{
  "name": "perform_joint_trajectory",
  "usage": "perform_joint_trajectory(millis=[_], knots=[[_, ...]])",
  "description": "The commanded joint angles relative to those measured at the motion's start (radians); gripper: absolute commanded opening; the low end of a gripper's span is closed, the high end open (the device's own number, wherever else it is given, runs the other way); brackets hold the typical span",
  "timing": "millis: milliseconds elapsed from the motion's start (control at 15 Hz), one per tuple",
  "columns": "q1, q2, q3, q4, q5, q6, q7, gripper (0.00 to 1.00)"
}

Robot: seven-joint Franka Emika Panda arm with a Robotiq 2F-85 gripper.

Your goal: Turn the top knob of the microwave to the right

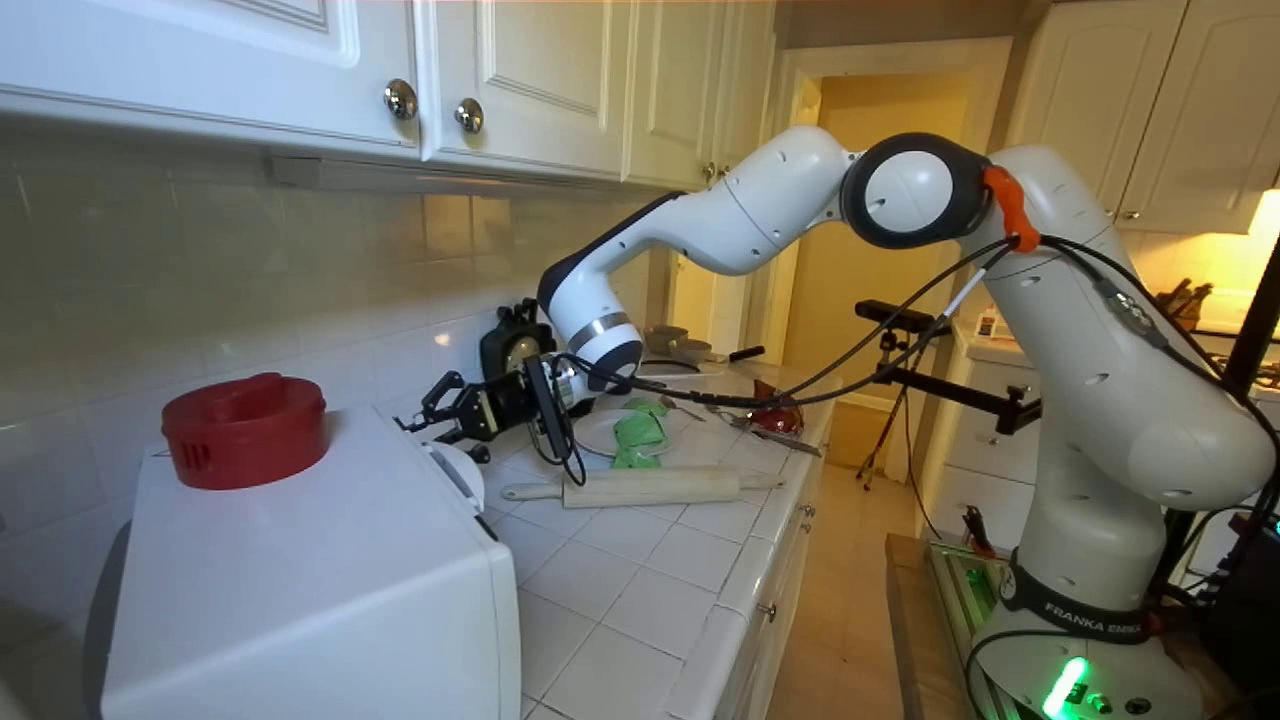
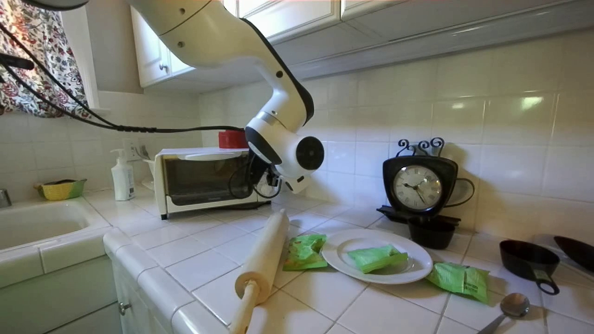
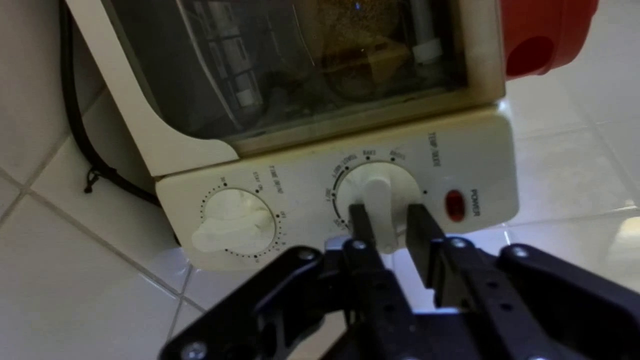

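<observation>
Warm-lit doorway (image 1: 850,270), glare on wall tiles (image 2: 519,121), dim wrist view, end effector (image 3: 387,217) slightly blurred

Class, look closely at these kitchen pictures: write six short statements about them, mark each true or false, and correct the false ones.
1. The gripper straddles the raised grip of the upper knob on the toaster oven, the task's microwave. True.
2. The toaster oven's front stands open. False: the glass door is closed.
3. The gripper is fully shut. False: its fingers stand apart.
4. A red container sits on top of the toaster oven. True.
5. A rolling pin and a white plate share the tiled counter. True.
6. The rolling pin lies on the white plate. False: a green packet lies there.
</observation>
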Motion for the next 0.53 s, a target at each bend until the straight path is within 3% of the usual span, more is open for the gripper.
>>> perform_joint_trajectory(millis=[0, 333, 467], knots=[[0.005, 0.009, 0.007, -0.007, 0.029, -0.011, -0.010, 0.01], [0.011, -0.005, 0.002, -0.029, 0.055, 0.011, -0.021, 0.03], [0.043, -0.016, -0.012, -0.037, 0.049, 0.107, -0.007, 0.03]])
